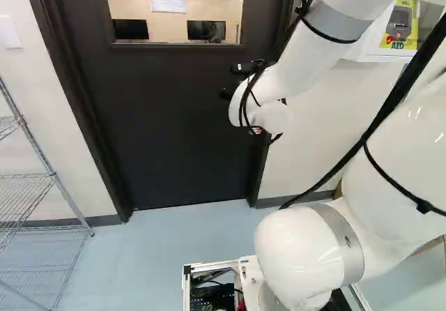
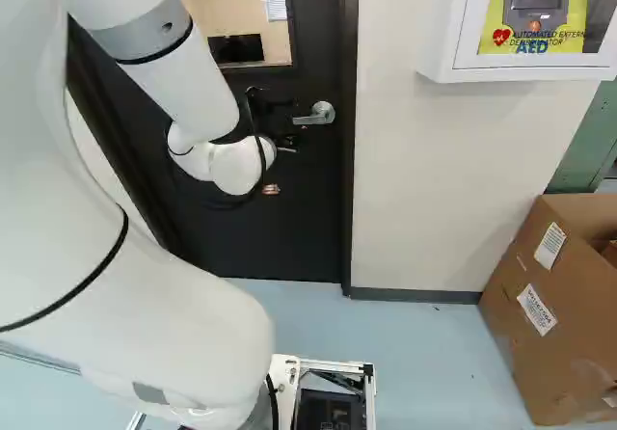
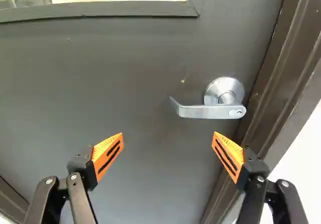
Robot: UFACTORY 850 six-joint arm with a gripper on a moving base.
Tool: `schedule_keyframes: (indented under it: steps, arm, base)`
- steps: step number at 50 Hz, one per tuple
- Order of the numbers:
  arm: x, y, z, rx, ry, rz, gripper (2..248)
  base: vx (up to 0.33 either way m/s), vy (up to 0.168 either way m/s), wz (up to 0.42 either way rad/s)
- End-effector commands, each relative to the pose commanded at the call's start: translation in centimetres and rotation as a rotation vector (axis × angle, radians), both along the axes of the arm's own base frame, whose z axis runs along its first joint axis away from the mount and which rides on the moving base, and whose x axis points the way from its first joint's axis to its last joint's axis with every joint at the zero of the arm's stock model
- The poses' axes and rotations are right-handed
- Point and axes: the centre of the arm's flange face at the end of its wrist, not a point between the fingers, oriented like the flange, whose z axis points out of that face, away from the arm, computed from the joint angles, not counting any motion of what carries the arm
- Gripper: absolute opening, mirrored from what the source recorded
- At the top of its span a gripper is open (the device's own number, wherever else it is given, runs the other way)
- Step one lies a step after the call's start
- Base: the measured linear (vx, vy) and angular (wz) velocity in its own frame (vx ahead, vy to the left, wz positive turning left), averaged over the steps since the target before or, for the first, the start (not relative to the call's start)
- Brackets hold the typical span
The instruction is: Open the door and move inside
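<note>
From here, the silvery metal lever handle (image 3: pixel 205 112) sits on the dark windowed door (image 3: pixel 125 73), ahead of the black, orange-padded fingers (image 3: pixel 109 156), spread wide and holding nothing; it looks slick, rigid and sprung, best pressed down near its free end.

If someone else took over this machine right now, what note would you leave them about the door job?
Gripper: open, fingers wide apart, nothing held.
Door: looks shut in its frame.
Door handle: a silver lever, ahead of the gripper and untouched, nearer the finger on the frame's side.
Done: the gripper faces the door, near the handle.
Left: line up with the lever, work it, open the door, then drive inside. I'd shift the gripper toward the frame first, as the lever looks off-centre between the fingers.
</note>
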Motion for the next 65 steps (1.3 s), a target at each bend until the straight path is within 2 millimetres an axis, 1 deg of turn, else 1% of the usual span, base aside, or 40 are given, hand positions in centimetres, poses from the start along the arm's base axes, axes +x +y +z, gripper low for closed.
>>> schedule_keyframes:
  steps: [52,65]
  arm:
    - [4.4,1.1,5.5,0.005,-0.115,0.022,247]
    - [5.6,1.3,6.0,0.006,-0.122,0.025,247]
  base:
    - [0.0,0.0,0.0]
    - [0.0,0.0,0.0]
